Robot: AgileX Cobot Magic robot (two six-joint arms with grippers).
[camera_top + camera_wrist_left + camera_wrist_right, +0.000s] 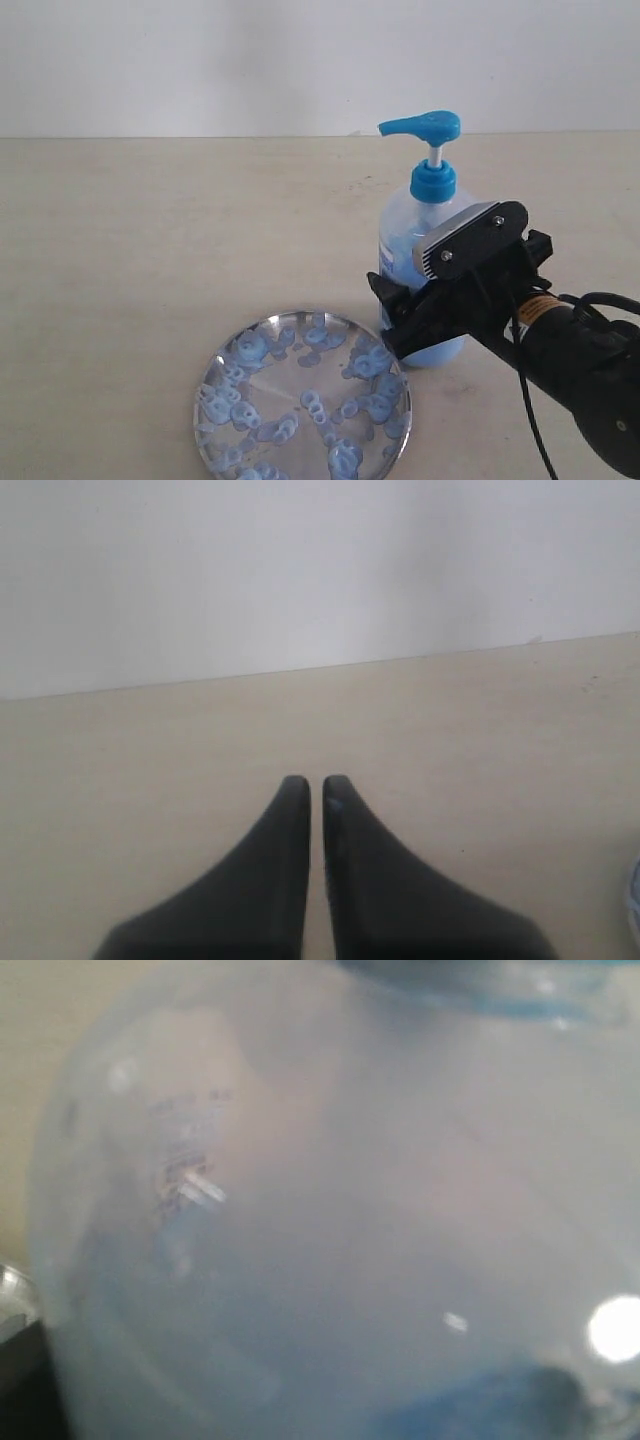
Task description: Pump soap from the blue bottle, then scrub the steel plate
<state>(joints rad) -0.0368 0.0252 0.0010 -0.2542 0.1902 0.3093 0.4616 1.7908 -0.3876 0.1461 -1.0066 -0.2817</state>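
Note:
The blue bottle (425, 215) stands upright on the table, its pump head (422, 125) raised and the spout pointing left. My right gripper (386, 316) reaches in from the lower right and is shut on the bottle's lower body. That body (330, 1210) fills the right wrist view, blurred and pale blue. The steel plate (207, 395) lies flat to the bottle's front left, its near edge cut off by the picture. Blobs and rings of soap (370, 362) dot it. My left gripper (316, 782) is shut and empty over bare table, and it is out of the exterior view.
The beige table (150, 230) runs back to a white wall (200, 60). The right arm's black body and cable (580, 370) fill the lower right corner. A sliver of a pale blue thing (635, 900) shows at the edge of the left wrist view.

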